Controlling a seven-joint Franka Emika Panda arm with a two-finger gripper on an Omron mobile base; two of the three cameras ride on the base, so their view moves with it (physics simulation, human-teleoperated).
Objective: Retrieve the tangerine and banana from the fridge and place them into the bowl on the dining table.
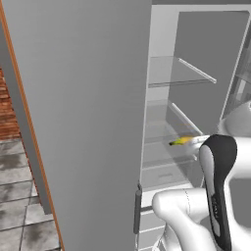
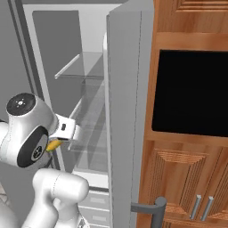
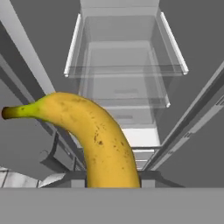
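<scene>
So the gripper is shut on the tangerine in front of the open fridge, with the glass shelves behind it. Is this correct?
Not quite. The gripper is shut on the banana, not a tangerine: the hand view shows a curved yellow fruit with a dark tip. The rest holds: the fridge is open, and its glass shelves lie behind the fruit.

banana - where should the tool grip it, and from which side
Grip the banana across its thick middle, coming from its lower end, with the stem pointing away. There the body is widest and nearly straight. The tool is already shut on it that way, in front of the fridge shelves.
</scene>
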